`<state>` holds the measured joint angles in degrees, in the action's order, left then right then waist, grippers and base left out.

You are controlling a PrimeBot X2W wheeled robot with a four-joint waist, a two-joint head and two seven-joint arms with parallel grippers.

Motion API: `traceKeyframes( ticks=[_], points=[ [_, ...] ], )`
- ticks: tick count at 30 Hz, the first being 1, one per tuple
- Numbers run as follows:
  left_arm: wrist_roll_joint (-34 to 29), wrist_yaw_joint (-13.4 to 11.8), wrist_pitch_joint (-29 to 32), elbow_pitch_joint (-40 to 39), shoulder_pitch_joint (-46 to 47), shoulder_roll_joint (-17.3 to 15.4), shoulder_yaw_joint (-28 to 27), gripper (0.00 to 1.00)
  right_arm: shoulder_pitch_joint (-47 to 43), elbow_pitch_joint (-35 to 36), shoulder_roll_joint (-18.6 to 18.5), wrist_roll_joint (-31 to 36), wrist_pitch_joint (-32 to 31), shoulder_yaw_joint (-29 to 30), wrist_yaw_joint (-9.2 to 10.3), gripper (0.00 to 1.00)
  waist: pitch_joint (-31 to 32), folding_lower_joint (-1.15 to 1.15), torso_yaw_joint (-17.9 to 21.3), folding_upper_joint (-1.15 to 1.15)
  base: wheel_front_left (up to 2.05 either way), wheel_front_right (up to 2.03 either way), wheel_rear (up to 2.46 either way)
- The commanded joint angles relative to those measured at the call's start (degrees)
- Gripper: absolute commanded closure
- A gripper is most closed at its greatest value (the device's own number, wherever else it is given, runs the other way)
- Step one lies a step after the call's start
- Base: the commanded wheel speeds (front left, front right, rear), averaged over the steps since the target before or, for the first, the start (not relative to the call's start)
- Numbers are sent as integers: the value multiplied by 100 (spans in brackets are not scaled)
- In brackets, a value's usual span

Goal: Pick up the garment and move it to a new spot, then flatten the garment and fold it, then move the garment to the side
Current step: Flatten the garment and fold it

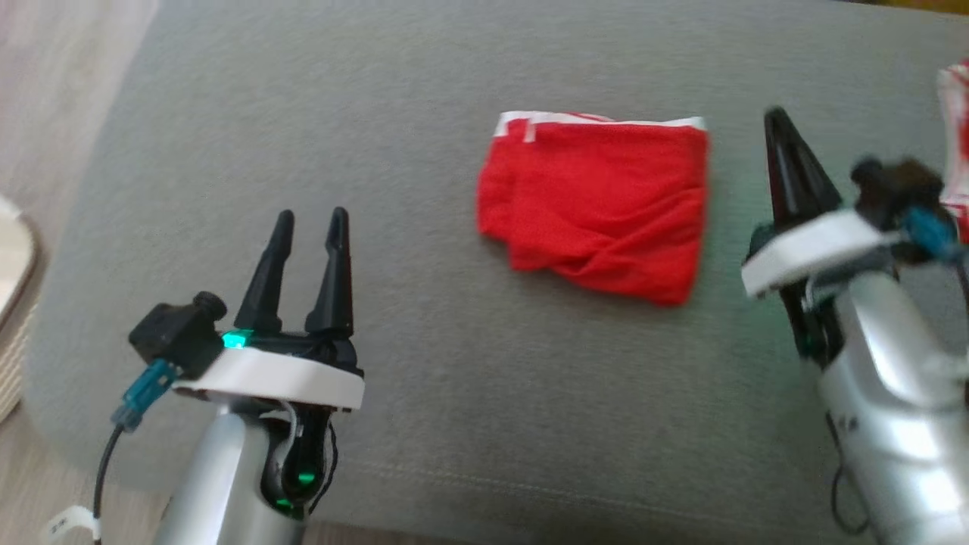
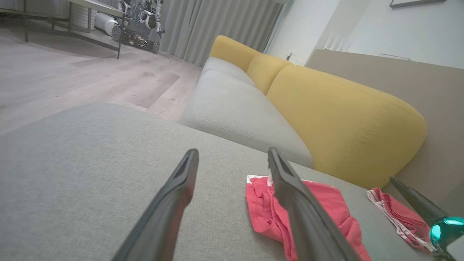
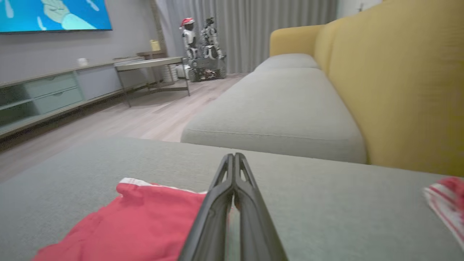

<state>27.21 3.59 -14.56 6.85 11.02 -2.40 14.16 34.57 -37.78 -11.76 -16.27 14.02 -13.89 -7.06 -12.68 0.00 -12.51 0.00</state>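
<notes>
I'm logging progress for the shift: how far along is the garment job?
Done, apparently: the red garment lies folded in a compact stack on the grey cushion. In hand: nothing; the left gripper is open, the right gripper shut, both clear of it. Left: probably moving it to the side.

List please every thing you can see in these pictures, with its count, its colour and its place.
red garment: one, red with white band, folded, middle of the grey cushion.
second garment: one, red and white, on the cushion, far right.
grey cushion: one, grey, under both garments.
sofa: one, yellow back, pale grey seats, beyond the cushion.
screen: one, blue picture, on the wall.
left end effector: one, dark fingers, open, left of the red garment.
right end effector: one, dark fingers, shut, empty, right of the red garment.
</notes>
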Motion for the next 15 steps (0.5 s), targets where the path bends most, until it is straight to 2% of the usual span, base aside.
traceKeyframes(
  ticks=[1,10,15],
  points=[
    [-47,37,-44,-215,135,-48,-222,0,-86,260,128,91,73,-9,-43,100,123,0,261,0,0,0,0],
    [-154,93,-44,-156,24,-48,-263,0,-1316,1566,704,980,95,842,-43,100,194,0,693,0,0,0,0],
    [-207,88,-44,-125,-86,-48,-241,0,-1746,1845,821,1137,96,1054,-43,100,205,0,766,0,0,0,0]
  ],
)
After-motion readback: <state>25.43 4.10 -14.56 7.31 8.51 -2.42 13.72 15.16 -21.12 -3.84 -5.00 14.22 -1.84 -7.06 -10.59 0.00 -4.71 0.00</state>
